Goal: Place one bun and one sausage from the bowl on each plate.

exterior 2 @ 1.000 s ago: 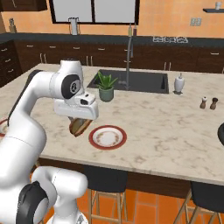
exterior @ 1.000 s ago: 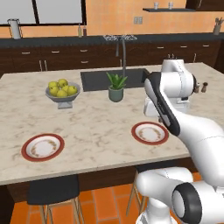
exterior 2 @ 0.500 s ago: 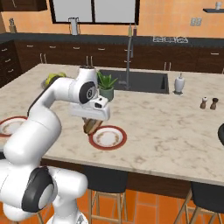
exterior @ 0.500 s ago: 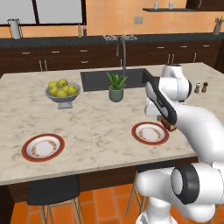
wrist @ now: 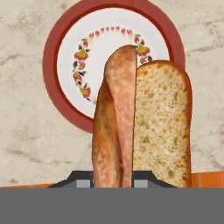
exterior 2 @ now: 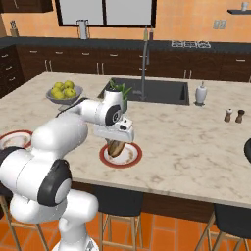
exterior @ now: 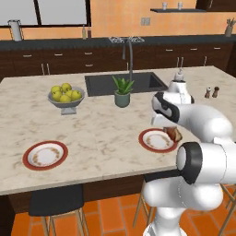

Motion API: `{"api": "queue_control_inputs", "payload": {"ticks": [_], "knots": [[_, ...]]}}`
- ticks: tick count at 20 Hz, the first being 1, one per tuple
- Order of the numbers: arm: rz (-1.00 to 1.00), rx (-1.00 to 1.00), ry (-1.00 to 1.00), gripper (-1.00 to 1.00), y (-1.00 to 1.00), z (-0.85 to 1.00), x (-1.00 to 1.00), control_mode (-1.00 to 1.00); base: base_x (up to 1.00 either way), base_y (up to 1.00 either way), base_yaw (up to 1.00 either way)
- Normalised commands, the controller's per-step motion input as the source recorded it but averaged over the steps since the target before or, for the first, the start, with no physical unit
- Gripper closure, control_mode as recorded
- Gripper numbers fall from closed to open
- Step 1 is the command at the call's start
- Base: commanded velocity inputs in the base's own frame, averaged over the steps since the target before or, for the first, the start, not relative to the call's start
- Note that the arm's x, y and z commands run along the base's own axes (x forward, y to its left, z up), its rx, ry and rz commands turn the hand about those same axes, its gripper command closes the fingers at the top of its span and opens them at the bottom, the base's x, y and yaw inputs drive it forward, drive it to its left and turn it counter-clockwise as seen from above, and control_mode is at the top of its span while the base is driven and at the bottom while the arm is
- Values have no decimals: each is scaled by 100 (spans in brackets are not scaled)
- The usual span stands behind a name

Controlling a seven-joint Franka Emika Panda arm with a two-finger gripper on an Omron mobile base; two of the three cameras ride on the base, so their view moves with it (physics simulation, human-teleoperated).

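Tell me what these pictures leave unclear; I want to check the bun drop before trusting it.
- Plate below: hand view, partly covered by the held bun.
- Near plate: left base view, its right side behind the held bun.
- Bowl: right base view, cut by the right edge; contents unseen.
- Far plate: right base view, partly behind the arm.

Arm (exterior 2: 63,132) was glossy white, rounded segments, dark grey-black joint caps; white blocky hand (exterior 2: 114,132); base same white.
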Motion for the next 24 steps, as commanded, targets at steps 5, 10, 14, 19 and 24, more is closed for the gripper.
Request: {"api": "queue_control_inputs", "payload": {"ticks": [5, 10, 14, 19, 24], "knots": [[0, 0, 5, 100, -18, -47, 53, -100, 0, 0, 0], [0, 0, 3, 100, -18, -37, 48, -100, 0, 0, 0], [0, 0, 7, 100, -1, -28, 40, -100, 0, 0, 0], [0, 0, 3, 100, -6, -42, 31, -100, 0, 0, 0], [0, 0, 0, 100, -1, -25, 2, -100, 0, 0, 0]]}}
